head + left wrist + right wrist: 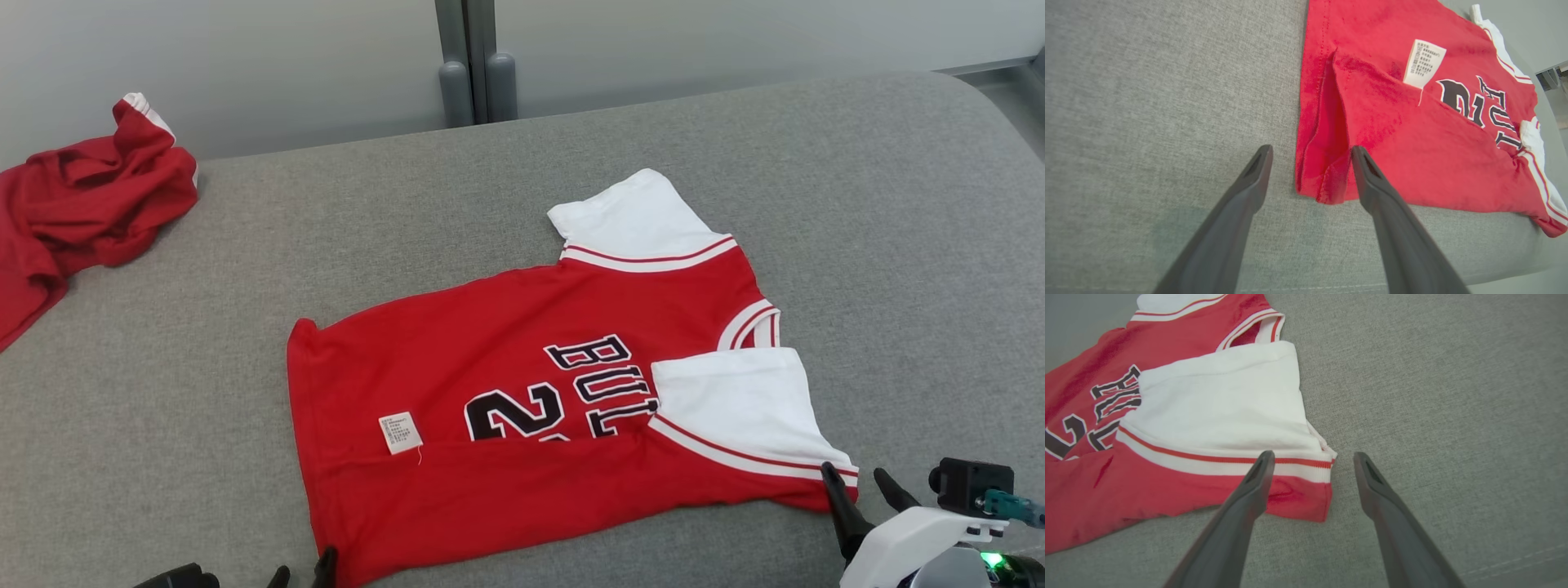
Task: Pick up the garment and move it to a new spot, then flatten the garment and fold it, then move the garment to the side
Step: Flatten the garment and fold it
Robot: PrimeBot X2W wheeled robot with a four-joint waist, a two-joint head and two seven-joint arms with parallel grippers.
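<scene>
Left gripper [1311, 150]: jaws apart, at hem corner of jersey [490, 351]
Right gripper [1313, 455]: jaws apart, at folded sleeve [1220, 396]

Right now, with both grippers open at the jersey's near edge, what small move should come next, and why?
Probably lift both grippers clear and reach for the far edge. The left gripper and right gripper stand open, gripping nothing; the jersey has its near flap folded over the number, while the far white sleeve lies spread flat on the grey cushion.
</scene>
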